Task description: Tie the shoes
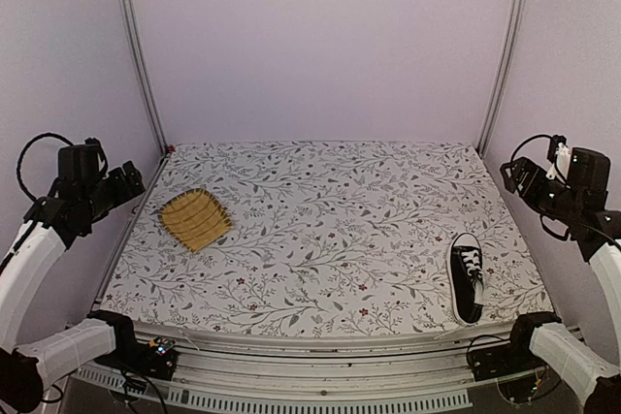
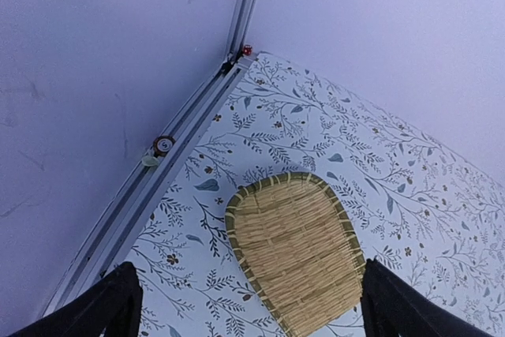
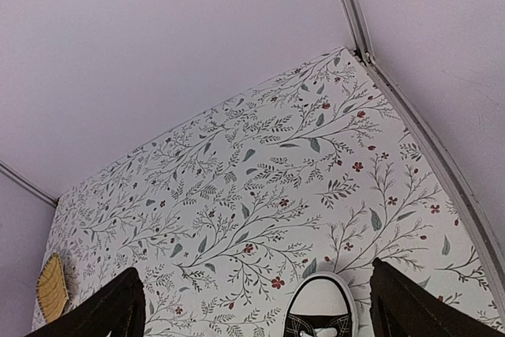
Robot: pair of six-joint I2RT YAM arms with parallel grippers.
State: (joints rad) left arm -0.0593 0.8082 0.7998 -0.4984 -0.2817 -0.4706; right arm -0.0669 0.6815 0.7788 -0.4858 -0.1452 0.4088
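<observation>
Top external view: the shoe [image 1: 467, 276] lies by the desk's [image 1: 330, 210] near right edge, left fingers [image 2: 102, 313] and right fingers [image 3: 418, 313] both spread apart; a clumsy reach could push it off.

Both arms are raised at the sides, elbows bent; the left gripper [image 1: 133, 181] and right gripper [image 1: 511, 175] point inward, jaws spread wide.

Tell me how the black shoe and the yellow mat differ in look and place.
The shoe is black with white laces and a white toe; the mat is plain yellow weave. The shoe lies near the right front edge of the table; the mat lies at the left side. Both rest on the table, untouched.
</observation>
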